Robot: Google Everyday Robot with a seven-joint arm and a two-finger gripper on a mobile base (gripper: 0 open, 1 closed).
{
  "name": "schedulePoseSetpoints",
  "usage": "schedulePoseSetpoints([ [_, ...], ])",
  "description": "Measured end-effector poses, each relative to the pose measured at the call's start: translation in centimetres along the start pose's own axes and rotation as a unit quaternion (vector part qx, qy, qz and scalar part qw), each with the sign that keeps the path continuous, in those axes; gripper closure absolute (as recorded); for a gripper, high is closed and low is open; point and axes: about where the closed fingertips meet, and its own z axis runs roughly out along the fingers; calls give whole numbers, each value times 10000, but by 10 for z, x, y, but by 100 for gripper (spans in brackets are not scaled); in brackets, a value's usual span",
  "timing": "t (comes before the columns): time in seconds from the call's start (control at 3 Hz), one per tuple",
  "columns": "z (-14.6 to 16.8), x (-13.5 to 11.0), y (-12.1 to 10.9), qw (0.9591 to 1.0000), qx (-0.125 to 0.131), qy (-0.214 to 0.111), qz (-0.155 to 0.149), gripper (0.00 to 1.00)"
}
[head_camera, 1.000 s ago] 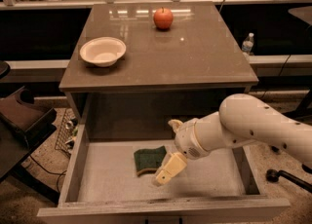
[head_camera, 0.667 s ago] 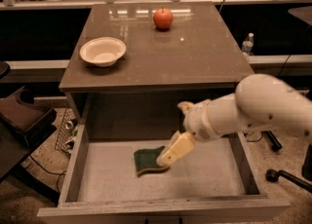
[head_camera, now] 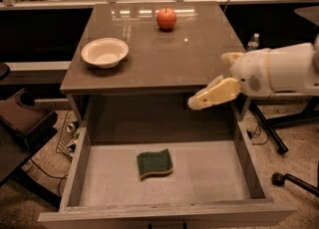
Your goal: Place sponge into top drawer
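The sponge (head_camera: 155, 164), dark green on top with a yellow base, lies flat on the pale bottom of the open top drawer (head_camera: 209, 173), a little left of its middle. My gripper (head_camera: 197, 102) hangs empty above the drawer's back right part, near the table's front edge, well up and to the right of the sponge. It touches nothing. The white arm reaches in from the right.
On the table top (head_camera: 149, 68) stand a white bowl (head_camera: 104, 52) at the left and a red apple (head_camera: 166, 18) at the back. A water bottle (head_camera: 253, 42) stands beside the table at the right. A dark chair (head_camera: 20, 123) is at the left.
My gripper has let go of the sponge and risen up and to the right, out of the drawer. The sponge stays on the drawer bottom.
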Motion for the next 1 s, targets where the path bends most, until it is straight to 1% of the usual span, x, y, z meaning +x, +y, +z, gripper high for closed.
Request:
schedulePoseSetpoints([
  [0.33,-39,-20,-14,9978,338,-562,85,0],
  [0.67,-76,-36,-10,9920,674,-1071,-4,0],
  [1.0,-108,-46,2,9852,916,-1422,-259,0],
])
